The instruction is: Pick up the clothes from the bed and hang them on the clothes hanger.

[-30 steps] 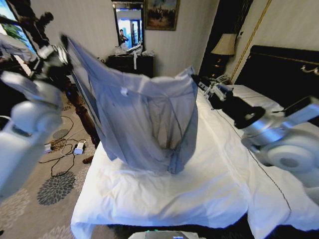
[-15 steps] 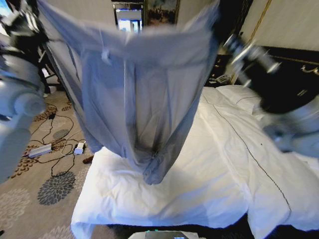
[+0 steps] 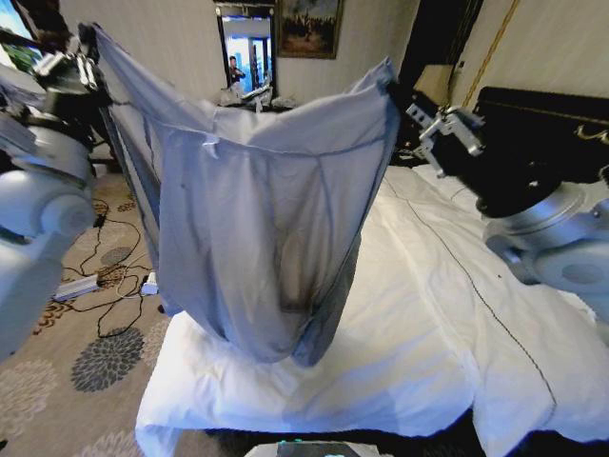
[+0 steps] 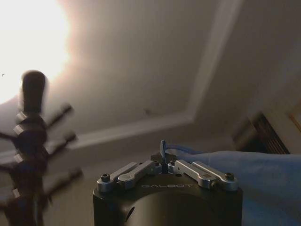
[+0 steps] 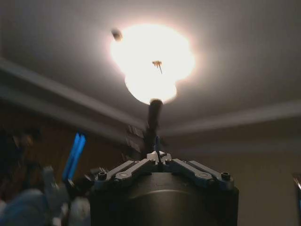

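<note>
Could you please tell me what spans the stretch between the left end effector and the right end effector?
In the head view, the shirt hangs spread between the left end effector and the right end effector, each pinching an upper corner above the bed.

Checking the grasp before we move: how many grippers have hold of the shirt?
2: the left gripper pinches the shirt at its upper left corner, the right gripper at its upper right corner.
</note>
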Robot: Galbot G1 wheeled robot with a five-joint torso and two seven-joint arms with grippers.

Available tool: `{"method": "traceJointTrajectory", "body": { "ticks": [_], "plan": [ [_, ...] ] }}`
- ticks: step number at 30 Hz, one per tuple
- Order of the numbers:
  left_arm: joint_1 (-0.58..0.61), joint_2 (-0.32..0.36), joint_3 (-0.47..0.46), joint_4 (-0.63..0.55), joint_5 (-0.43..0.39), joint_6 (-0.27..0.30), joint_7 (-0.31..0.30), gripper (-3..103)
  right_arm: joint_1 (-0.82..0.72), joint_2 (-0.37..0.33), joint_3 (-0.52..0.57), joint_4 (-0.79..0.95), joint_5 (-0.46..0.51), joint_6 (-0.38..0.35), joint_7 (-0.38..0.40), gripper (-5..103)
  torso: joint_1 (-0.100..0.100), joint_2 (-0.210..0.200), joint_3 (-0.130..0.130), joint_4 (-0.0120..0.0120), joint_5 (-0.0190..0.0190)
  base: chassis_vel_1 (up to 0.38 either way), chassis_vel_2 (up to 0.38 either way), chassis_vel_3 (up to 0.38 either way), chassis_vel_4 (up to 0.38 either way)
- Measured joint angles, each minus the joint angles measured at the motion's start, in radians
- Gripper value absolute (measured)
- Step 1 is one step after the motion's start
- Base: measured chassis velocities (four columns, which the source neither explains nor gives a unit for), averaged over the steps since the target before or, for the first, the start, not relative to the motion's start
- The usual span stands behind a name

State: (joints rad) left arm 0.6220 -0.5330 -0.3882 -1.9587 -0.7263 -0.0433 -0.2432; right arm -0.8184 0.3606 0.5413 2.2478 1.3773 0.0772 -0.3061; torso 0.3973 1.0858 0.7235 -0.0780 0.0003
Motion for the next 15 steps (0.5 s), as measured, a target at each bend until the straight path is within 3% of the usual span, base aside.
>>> {"method": "traceJointTrajectory", "body": {
  "ticks": [4, 7, 15],
  "plan": [
    [0.082, -0.047, -0.012, 0.013, 0.041, -0.004, 0.000, 0, -0.081, 0.038, -0.014, 0.011, -0.032, -0.015, 0.040, 0, 0.000, 0.000, 0.000, 0.0004, -0.0013, 0.000, 0.000, 0.000, 0.000],
    [0.092, -0.055, -0.009, 0.026, 0.070, -0.009, 0.003, 0, -0.115, 0.052, -0.026, 0.014, -0.056, -0.037, 0.093, 0, 0.000, 0.000, 0.000, 0.0003, -0.0001, 0.000, 0.000, 0.000, 0.000],
    [-0.055, -0.054, 0.002, 0.111, 0.064, 0.004, -0.017, 0, -0.110, 0.077, -0.023, -0.035, -0.101, -0.054, 0.127, 0, 0.000, 0.000, 0.000, -0.0001, 0.0001, 0.000, 0.000, 0.000, 0.000]
  ]
}}
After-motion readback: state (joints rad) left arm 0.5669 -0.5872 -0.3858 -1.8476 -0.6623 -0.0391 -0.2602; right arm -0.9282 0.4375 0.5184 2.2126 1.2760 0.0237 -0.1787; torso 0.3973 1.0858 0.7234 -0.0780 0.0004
